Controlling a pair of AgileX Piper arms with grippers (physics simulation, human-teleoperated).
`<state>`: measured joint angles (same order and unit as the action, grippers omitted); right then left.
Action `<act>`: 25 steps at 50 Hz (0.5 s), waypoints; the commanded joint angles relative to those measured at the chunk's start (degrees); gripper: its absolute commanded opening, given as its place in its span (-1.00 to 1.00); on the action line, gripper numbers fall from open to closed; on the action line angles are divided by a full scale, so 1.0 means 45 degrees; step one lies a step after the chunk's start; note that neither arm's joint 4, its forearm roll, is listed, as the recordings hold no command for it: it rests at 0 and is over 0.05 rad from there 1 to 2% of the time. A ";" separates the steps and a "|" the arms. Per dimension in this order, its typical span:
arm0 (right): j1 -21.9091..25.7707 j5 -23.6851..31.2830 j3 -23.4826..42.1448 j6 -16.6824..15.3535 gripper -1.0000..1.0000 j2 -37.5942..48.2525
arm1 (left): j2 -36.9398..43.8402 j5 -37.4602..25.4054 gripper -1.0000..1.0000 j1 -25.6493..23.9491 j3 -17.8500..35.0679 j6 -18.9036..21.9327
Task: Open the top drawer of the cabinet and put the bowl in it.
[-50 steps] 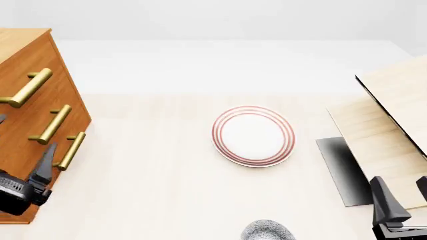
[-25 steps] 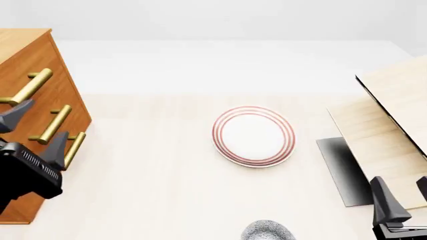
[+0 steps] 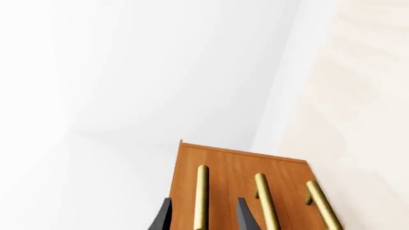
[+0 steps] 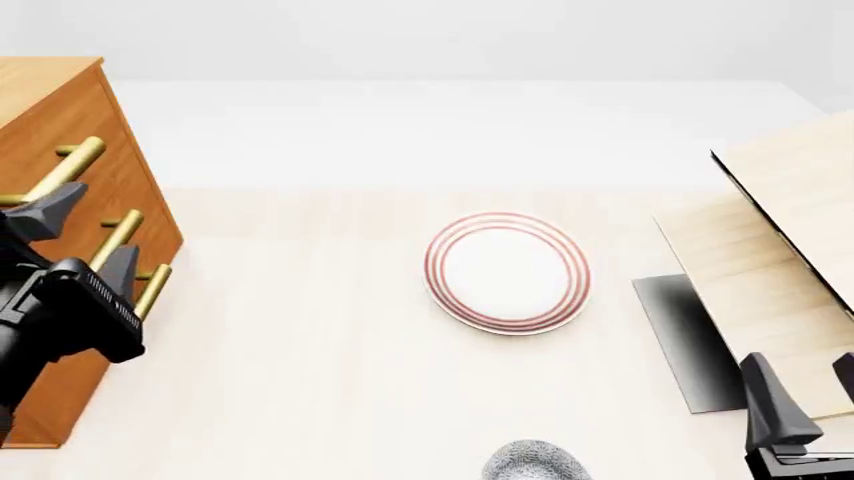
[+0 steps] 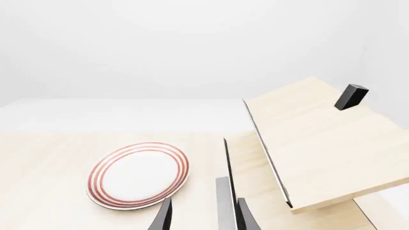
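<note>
The orange-brown cabinet (image 4: 47, 85) stands at the table's left edge, all three drawers shut. In the left wrist view the brass handle (image 3: 201, 196) of the top drawer (image 4: 104, 125) lies in line between my open left gripper's (image 3: 204, 218) dark fingers, some way ahead. From the front, the left gripper (image 4: 83, 240) hovers just before the handles (image 4: 63, 170), holding nothing. Only the rim of the speckled bowl (image 4: 537, 462) shows at the front edge of the table. My right gripper (image 4: 807, 390) stands open and empty at the near right, far from the bowl.
A white plate with red rings (image 4: 507, 272) lies mid-table, also visible from the right wrist (image 5: 137, 175). A pale light-wood unit (image 4: 787, 230) with a dark grey slab (image 4: 681, 340) beneath it fills the right side. A small black block (image 5: 351, 96) sits on that unit.
My left gripper has risen from low beside the cabinet's base and moved up in front of the handles. The right arm, plate and bowl have not moved.
</note>
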<state>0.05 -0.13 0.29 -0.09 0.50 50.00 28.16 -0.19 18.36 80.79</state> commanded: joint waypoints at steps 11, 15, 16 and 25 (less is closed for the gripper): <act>-0.0001 0.0004 -0.0010 0.0006 1.00 -0.0017 | 0.1867 0.1527 1.00 0.0923 0.0068 0.0542; 0.0001 0.0004 -0.0010 0.0002 1.00 -0.0016 | 0.2043 0.1893 1.00 0.1138 -0.0054 0.0630; -0.0001 0.0004 -0.0010 0.0003 1.00 -0.0016 | 0.2049 0.1968 1.00 0.1228 -0.0072 0.0678; -0.0002 0.0004 -0.0010 0.0005 1.00 -0.0017 | 0.2131 0.2017 1.00 0.1626 0.0024 0.0851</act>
<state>0.04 -0.13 0.29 -0.09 0.50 58.41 35.90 5.06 18.41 83.81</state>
